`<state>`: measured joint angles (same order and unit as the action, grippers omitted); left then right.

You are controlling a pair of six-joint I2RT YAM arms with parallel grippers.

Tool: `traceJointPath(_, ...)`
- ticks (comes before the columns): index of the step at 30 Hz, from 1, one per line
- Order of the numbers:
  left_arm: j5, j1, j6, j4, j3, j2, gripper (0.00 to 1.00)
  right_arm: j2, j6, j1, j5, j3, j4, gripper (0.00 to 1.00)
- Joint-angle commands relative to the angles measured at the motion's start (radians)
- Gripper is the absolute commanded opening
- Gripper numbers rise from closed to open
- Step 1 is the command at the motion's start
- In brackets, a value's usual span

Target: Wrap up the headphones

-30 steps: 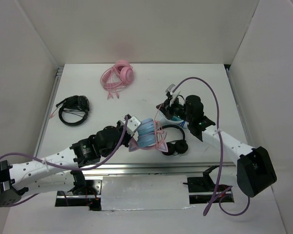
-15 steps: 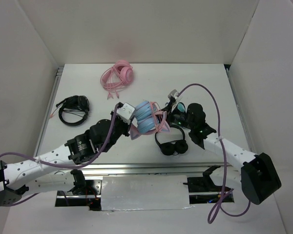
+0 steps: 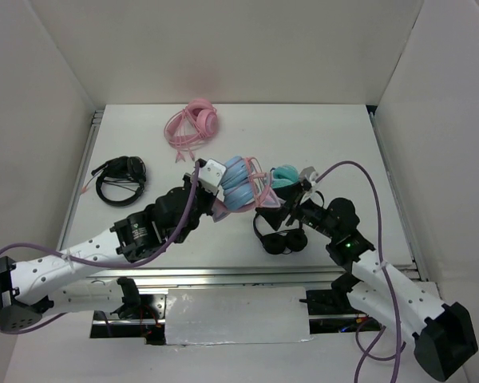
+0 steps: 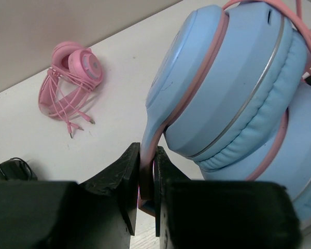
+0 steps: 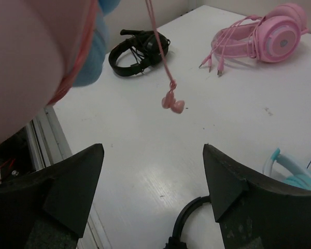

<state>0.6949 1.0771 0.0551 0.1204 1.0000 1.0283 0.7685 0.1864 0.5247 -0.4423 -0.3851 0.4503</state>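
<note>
**A:** Overhead first — where are the headphones [image 3: 239, 187]?

**B:** Mid-worktop [image 3: 335, 136], clamped in the left tool [image 3: 220, 194], between the all-pink pair [image 3: 193, 124] and a black pair [image 3: 281, 233]. The teal-and-white pair [image 3: 286, 175] lies just beside them.

**A:** Left wrist view?

**B:** Jaws pinched tight on the end of the pink headband [image 4: 147, 150], with the blue cups [image 4: 233, 93] to the right.

**A:** Right wrist?

**B:** The right tool [image 5: 150, 176] gapes wide, holding nothing — the cable plug [image 5: 172, 102] dangles ahead, with a second black pair [image 5: 140, 52] beyond.

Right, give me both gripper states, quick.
Left gripper: shut on the headphones.
Right gripper: open, nothing between its fingers.
</note>
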Motion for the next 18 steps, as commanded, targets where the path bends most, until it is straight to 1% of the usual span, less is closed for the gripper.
traceJointPath(1,0.055,-0.003,0.003,-0.054,0.081,-0.001,0.00,-0.095,0.030,0.009,0.080,0.054,-0.039,0.85)
traceJointPath(2,0.061,-0.002,0.003,-0.035,0.087,0.003,0.00,-0.144,0.042,0.008,0.103,0.080,-0.050,0.85)
traceJointPath(3,0.080,-0.002,0.002,-0.027,0.098,0.010,0.00,-0.194,0.070,0.008,0.166,0.089,-0.080,0.86)
traceJointPath(5,0.095,0.000,0.014,-0.005,0.111,0.019,0.00,-0.244,0.100,0.003,0.242,0.106,-0.125,0.86)
traceJointPath(6,0.103,0.001,0.014,0.014,0.114,0.024,0.00,-0.268,0.116,0.003,0.329,0.109,-0.180,0.86)
traceJointPath(8,0.120,0.006,0.032,0.044,0.118,0.038,0.00,-0.338,0.153,0.001,0.402,0.120,-0.246,0.87)
traceJointPath(9,0.121,0.010,0.037,0.044,0.117,0.044,0.00,-0.363,0.162,0.001,0.427,0.123,-0.266,0.92)
traceJointPath(10,0.133,0.015,0.043,0.062,0.109,0.055,0.00,-0.408,0.162,0.001,0.439,0.126,-0.281,0.94)
traceJointPath(11,0.143,0.020,0.058,0.068,0.103,0.058,0.00,-0.428,0.174,0.001,0.476,0.129,-0.298,1.00)
traceJointPath(15,0.176,0.049,0.139,0.105,0.062,0.069,0.00,-0.526,0.202,0.001,0.553,0.130,-0.375,1.00)
traceJointPath(18,0.164,0.072,0.187,0.143,0.039,0.064,0.00,-0.552,0.209,0.003,0.600,0.132,-0.416,1.00)
